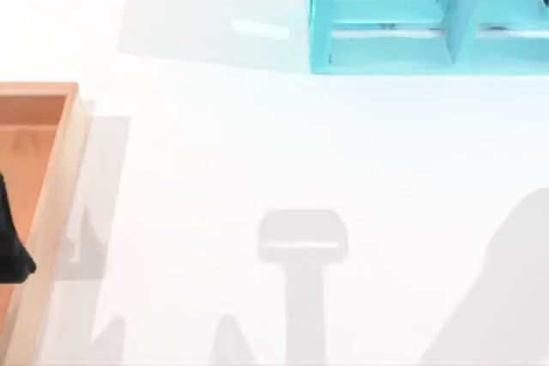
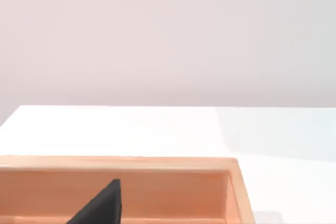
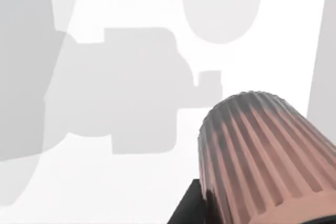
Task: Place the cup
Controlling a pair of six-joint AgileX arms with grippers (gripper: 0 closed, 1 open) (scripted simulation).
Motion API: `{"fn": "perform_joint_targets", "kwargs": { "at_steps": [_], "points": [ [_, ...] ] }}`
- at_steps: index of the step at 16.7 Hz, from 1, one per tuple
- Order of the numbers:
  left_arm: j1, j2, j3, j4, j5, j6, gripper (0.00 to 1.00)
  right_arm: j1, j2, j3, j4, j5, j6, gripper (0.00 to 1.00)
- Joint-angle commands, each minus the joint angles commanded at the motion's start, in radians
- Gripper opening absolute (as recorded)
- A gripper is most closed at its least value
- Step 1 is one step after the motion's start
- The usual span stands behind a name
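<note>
Cup, ribbed and pinkish-brown with a grey closed end, sits at the lower right of my right wrist view, lying tilted with its closed end toward the white table below. A dark part of my right gripper shows at the cup's lower edge, touching it, and the cup looks carried there; I cannot tell how wide those jaws stand, since the fingers themselves are hidden behind the cup. Grey shadows of arm parts spread over the table surface across the upper and left part of that view.

In the top view, a turquoise shelf unit with open compartments stands at the upper right of the frame, against the far edge of the table. A wooden tray with a raised rim lies at the left edge of the frame, running down to the lower left corner. A black part of my left gripper hangs over the tray's inside at the far left; my left wrist view shows the same tray's rim across the bottom of the frame with one black fingertip over it. Whether my left jaws are wide or narrow I cannot tell.
</note>
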Motion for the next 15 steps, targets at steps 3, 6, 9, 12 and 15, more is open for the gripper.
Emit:
{"fn": "perform_joint_targets", "kwargs": {
  "at_steps": [3, 6, 9, 12, 15],
  "points": [
    [0.0, 0.0, 0.0, 0.0, 0.0, 0.0, 1.0, 0.004, -0.004, -0.002, 0.003, 0.0, 0.003, 0.0],
    [0.0, 0.0, 0.0, 0.0, 0.0, 0.0, 1.0, 0.004, 0.002, -0.042, 0.043, -0.001, 0.003, 0.0],
    [0.0, 0.0, 0.0, 0.0, 0.0, 0.0, 1.0, 0.002, 0.018, -0.138, 0.165, -0.001, 0.001, 0.0],
    [0.0, 0.0, 0.0, 0.0, 0.0, 0.0, 1.0, -0.001, 0.032, -0.203, 0.235, 0.0, -0.001, 0.0],
    [0.0, 0.0, 0.0, 0.0, 0.0, 0.0, 1.0, -0.001, 0.033, -0.205, 0.238, 0.0, -0.001, 0.0]
  ]
}}
